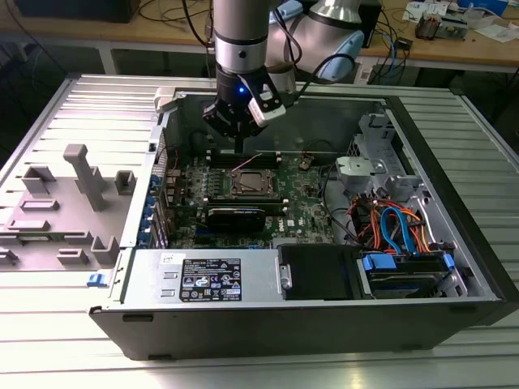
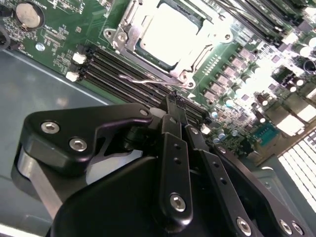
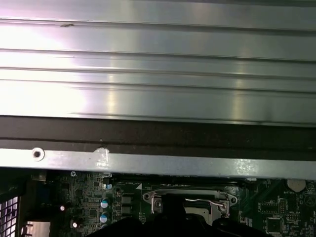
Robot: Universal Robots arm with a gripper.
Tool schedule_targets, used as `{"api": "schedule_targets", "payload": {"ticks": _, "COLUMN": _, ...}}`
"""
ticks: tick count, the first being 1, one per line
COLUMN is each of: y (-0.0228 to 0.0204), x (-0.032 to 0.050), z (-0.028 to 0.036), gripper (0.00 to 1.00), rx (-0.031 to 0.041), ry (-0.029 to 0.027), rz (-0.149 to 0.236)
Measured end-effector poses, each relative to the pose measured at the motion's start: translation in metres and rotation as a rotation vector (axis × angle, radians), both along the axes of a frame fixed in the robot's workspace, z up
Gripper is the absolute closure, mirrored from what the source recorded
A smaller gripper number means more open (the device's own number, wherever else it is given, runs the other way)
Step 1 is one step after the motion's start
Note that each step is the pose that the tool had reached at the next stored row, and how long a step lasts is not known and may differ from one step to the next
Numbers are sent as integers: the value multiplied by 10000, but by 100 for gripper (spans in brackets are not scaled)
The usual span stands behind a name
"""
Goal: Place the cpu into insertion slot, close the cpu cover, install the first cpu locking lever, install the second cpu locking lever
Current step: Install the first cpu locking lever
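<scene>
Item: cpu. You had it seated flat in the insertion slot, silver-grey top showing through the window of the cpu cover, which lay closed over it. Judged handling: light, rigid, smooth-topped, fragile on its contact side; best taken by its edges only.

Item: locking lever. A thin wire, it stood raised from the socket's corner, its free end over the memory slots. Judged springy and slippery; press near its free end.

Item: end effector. Its fingers were together, holding nothing, tips poised just above the lever, near the socket.

Item: computer case. It stood open on the table.

View notes: the exterior view gave you the whole case, drive cables and arm over the motherboard. The second wrist view gave you the fingertips against the lever and chip. The first wrist view gave you the case wall and the socket's far edge beyond it.
</scene>
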State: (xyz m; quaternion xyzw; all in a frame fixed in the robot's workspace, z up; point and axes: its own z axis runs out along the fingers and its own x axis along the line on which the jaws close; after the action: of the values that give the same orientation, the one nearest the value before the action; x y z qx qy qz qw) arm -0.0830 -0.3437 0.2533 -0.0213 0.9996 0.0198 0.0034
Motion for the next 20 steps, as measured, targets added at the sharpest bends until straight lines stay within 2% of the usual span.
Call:
{"api": "schedule_targets", "payload": {"ticks": 4, "y": -3, "x": 27, "z": -58, "gripper": 89, "rx": 62, "ry": 0, "rz": 3}}
{"api": "schedule_targets", "payload": {"ticks": 7, "y": -3, "x": 34, "z": -99, "gripper": 89, "rx": 79, "ry": 0, "rz": 73}}
{"api": "schedule_targets", "payload": {"ticks": 12, "y": -3, "x": 107, "z": -139, "gripper": 89, "rx": 86, "ry": 0, "rz": 78}}
{"api": "schedule_targets", "payload": {"ticks": 20, "y": 0, "x": 117, "z": -185, "gripper": 89, "rx": 83, "ry": 1, "rz": 88}}
